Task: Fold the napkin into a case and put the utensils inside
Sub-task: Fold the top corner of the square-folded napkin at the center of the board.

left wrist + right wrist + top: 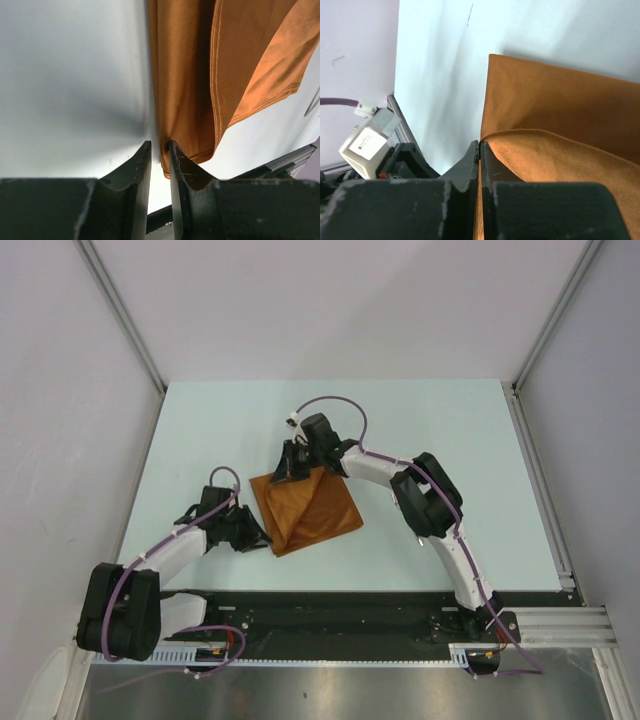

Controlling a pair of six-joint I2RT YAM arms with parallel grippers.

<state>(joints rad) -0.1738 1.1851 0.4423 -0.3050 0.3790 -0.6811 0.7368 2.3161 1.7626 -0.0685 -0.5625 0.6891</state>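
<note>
Top view: napkin lies mid-table, partly doubled over on a diagonal crease; left gripper at its near-left corner, right gripper at its far corner.

Left wrist: fingers nearly together, pinching the napkin's corner edge; cloth runs away ahead, one layer lifted and curling on the right.

Right wrist: jaws pressed together on the raised napkin edge; folded layer spreads rightward over the flat layer.

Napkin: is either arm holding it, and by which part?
Both: left gripper pinches the napkin at its near-left corner; right gripper, its far edge.
</note>
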